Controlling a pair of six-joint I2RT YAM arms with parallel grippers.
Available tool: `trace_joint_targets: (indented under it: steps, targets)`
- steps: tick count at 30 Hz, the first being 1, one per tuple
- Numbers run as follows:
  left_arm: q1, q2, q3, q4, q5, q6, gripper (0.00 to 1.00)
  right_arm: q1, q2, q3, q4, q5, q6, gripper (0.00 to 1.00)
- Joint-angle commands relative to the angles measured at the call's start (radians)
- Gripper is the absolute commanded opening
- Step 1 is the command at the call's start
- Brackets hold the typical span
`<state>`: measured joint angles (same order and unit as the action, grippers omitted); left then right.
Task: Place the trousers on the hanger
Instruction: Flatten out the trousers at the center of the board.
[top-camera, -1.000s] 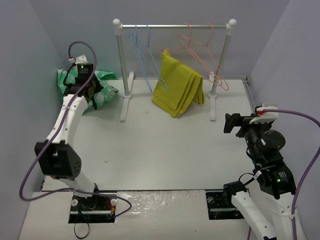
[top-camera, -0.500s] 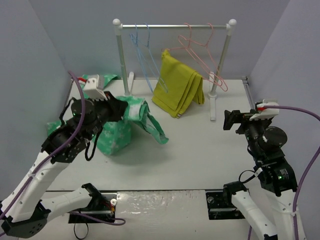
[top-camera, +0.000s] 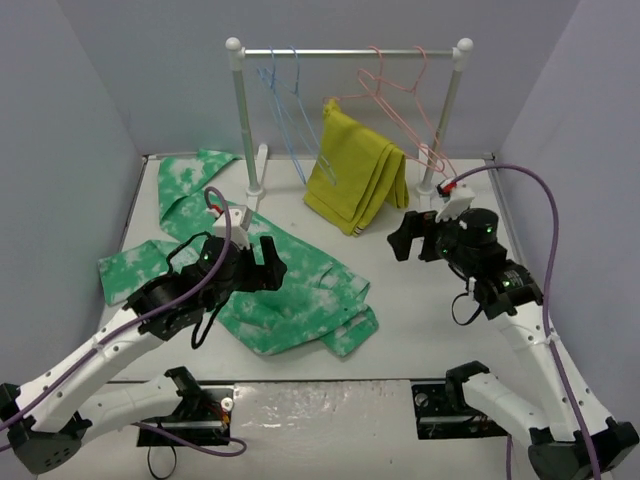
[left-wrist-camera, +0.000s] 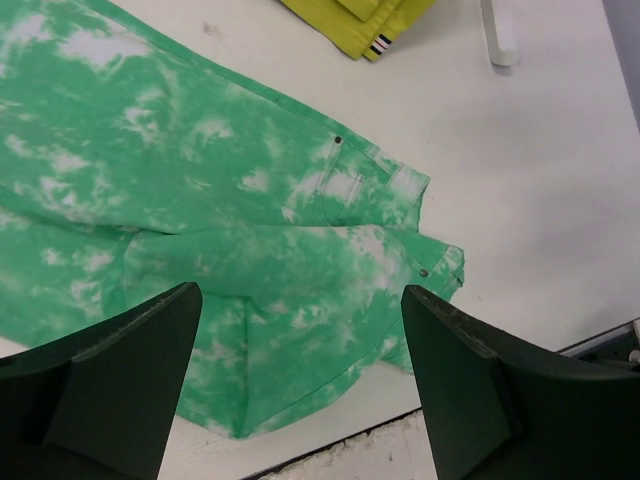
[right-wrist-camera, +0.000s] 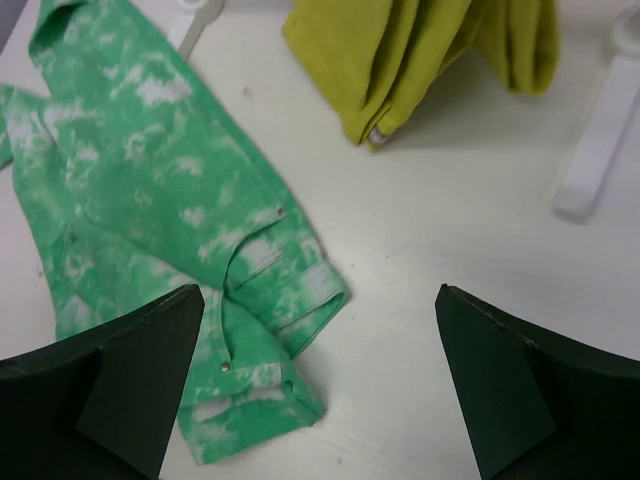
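The green, white-blotched trousers (top-camera: 300, 295) lie spread flat on the table, running from the back left to the front middle. Their waistband end shows in the left wrist view (left-wrist-camera: 250, 230) and the right wrist view (right-wrist-camera: 150, 200). My left gripper (top-camera: 272, 265) hovers over them, open, with nothing between its fingers (left-wrist-camera: 298, 295). My right gripper (top-camera: 398, 240) is open too, above bare table just right of the waistband (right-wrist-camera: 318, 290). The light-blue hanger (top-camera: 283, 110) hangs on the rail beside a second one like it.
A white clothes rack (top-camera: 350, 51) stands at the back on two posts with flat feet. Pink wire hangers (top-camera: 400, 100) hang on its right half. A mustard-yellow folded garment (top-camera: 355, 175) hangs below the rail and reaches the table. Walls close in on the left, back and right.
My left arm swung the trousers out of the back left corner to the middle and let go; they now lie spread. My right arm reached in leftward, still open.
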<state>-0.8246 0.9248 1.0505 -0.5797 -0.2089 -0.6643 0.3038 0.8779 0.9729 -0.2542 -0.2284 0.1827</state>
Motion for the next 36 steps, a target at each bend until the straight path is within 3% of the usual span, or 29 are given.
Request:
trace_joint_targets:
  steps: [1,4,8,13,19,27,33,36]
  targets:
    - [-0.005,-0.03,0.067,-0.109,-0.159,0.0,0.79,0.157,0.067,-0.07,0.098,0.13,0.153,1.0]
    - [-0.005,-0.028,0.081,-0.183,-0.229,-0.016,0.79,0.308,0.148,-0.109,0.152,0.341,0.24,1.0]
    - [-0.004,-0.058,0.077,-0.225,-0.267,-0.033,0.79,0.475,0.284,-0.174,0.262,0.461,0.387,1.0]
    - [-0.004,-0.111,0.062,-0.27,-0.276,-0.043,0.79,0.524,0.381,-0.292,0.391,0.601,0.575,1.0]
    - [-0.004,-0.157,0.046,-0.292,-0.261,-0.042,0.79,0.531,0.461,-0.346,0.409,0.762,0.642,1.0]
    - [-0.004,-0.155,0.038,-0.292,-0.24,-0.018,0.79,0.537,0.624,-0.384,0.568,0.688,0.606,0.99]
    - [-0.004,-0.148,0.062,-0.299,-0.244,0.013,0.79,0.546,0.684,-0.368,0.576,0.655,0.576,0.85]
    - [-0.004,-0.16,0.066,-0.298,-0.255,0.021,0.79,0.546,0.656,-0.37,0.56,0.676,0.579,0.64]
